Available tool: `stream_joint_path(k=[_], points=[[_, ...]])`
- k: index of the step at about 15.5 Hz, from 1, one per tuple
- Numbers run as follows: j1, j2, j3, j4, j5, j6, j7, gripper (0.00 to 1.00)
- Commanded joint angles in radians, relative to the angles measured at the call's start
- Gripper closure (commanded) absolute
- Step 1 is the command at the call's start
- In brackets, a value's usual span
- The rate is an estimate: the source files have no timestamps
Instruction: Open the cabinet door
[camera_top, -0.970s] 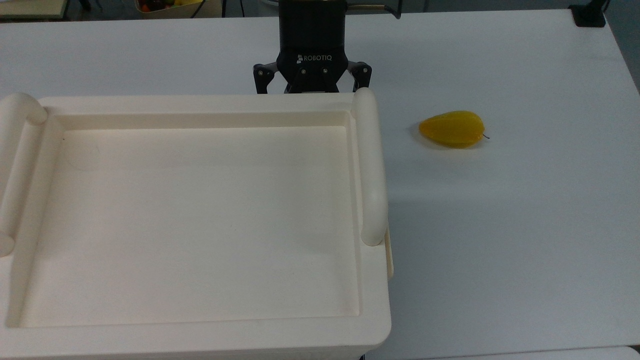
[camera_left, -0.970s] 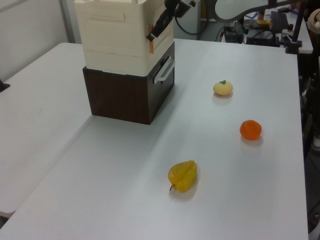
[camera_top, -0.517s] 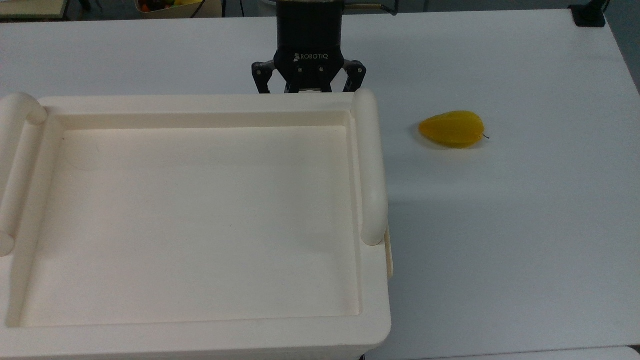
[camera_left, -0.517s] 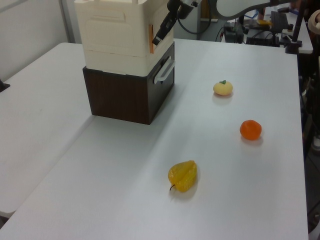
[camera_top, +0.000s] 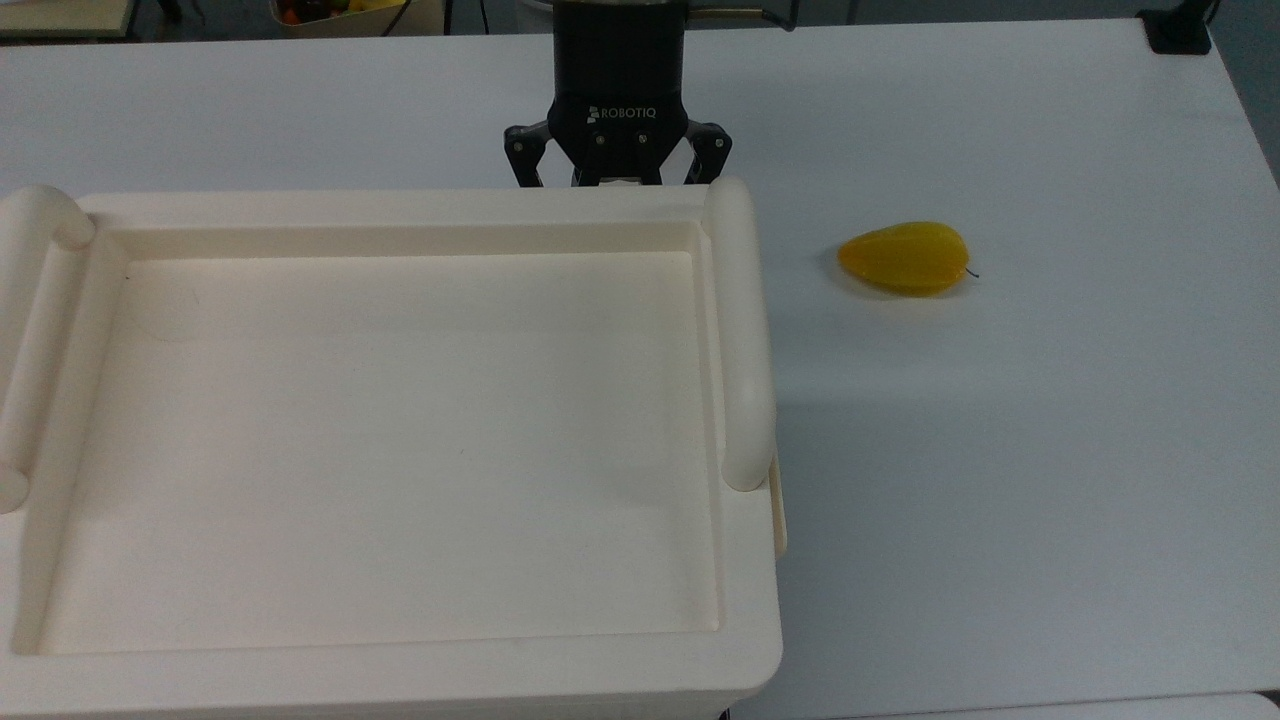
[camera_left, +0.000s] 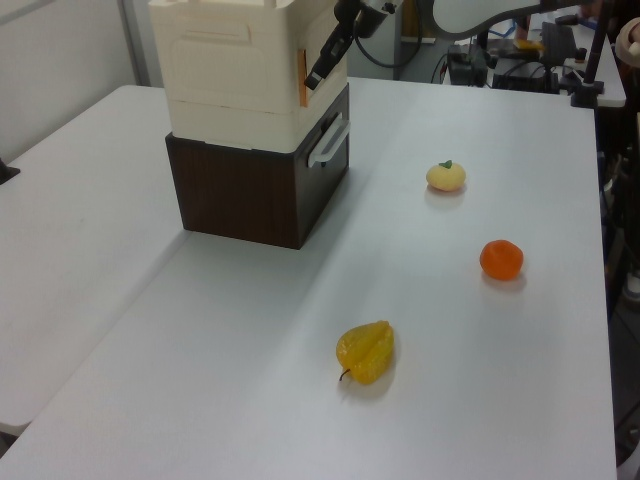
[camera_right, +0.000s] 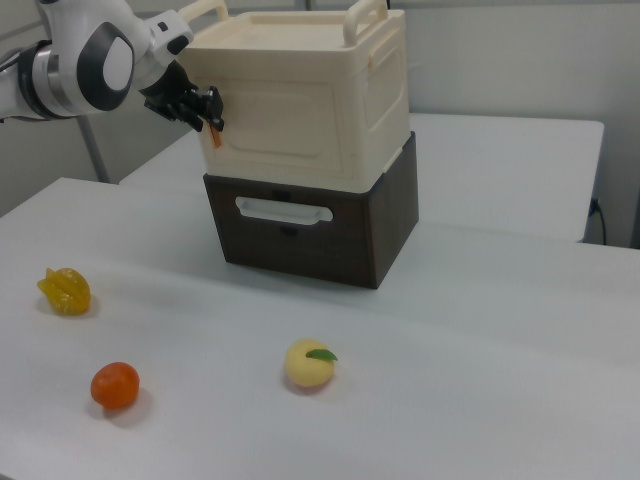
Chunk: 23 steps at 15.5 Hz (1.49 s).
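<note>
Top view: the cabinet (camera_top: 400, 440) fills the left and centre of the frame, its recessed tray top bounded by a rounded bar handle (camera_top: 738, 340) on the right. The gripper (camera_top: 617, 178), marked ROBOTIQ, stands just above the cabinet's upper edge; its fingertips are hidden behind that edge, and its fingers are part open. A yellow fruit (camera_top: 905, 258) lies on the white surface (camera_top: 1050, 450) at right.

Left view: the cabinet (camera_left: 240, 70) sits on a dark brown drawer unit (camera_left: 260, 185) in the upper left. The gripper (camera_left: 318, 72) reaches down to the cabinet's right-hand corner, beside an orange tab (camera_left: 302, 68). The yellow fruit (camera_left: 366, 351), an orange fruit (camera_left: 501, 259) and a pale fruit (camera_left: 446, 176) lie apart on the surface.

Right view: the cabinet door (camera_right: 285, 125), a cream panel facing the camera, lies flush with the cabinet (camera_right: 380, 90). The gripper (camera_right: 207, 112) is at the door's upper left edge, by the orange tab.
</note>
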Motion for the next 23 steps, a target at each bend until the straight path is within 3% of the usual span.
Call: stream_joint_path(k=[1,8,13,20,23], points=[[0.011,-0.007,-0.008,-0.009,-0.011,0.037,0.022,0.54],[0.015,-0.002,-0.008,-0.009,-0.013,0.063,0.022,0.54],[0.024,0.007,-0.006,-0.011,-0.016,0.111,0.034,0.68],[0.023,-0.002,-0.006,-0.020,-0.014,0.032,0.034,0.69],[0.023,-0.007,-0.006,-0.020,-0.007,-0.015,0.036,0.78]])
